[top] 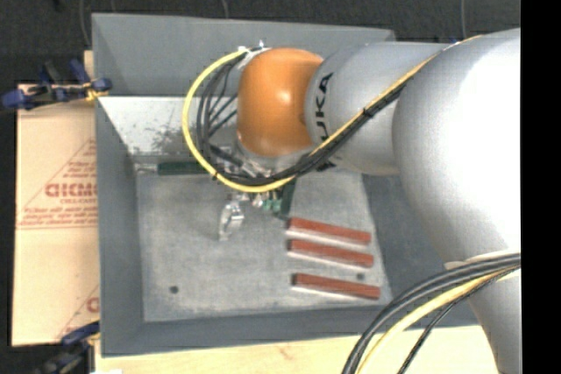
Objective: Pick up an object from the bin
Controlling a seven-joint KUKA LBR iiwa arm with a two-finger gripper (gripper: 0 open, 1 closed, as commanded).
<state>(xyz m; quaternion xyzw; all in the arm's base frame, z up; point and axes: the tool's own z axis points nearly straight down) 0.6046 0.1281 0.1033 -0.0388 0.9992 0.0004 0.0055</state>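
The gripper (232, 221) hangs with its fingers seemingly pressed together on nothing, low over the bin (188, 263) floor. At its four o'clock lie three red-brown bars. The nearest bar (329, 230) looks stiff, light and flat, so I'd pinch across its narrow width, mid-length.

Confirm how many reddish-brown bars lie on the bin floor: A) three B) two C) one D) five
A: three reddish-brown bars lie side by side, apart from each other, on the bin floor, on the camera view's right of the gripper.
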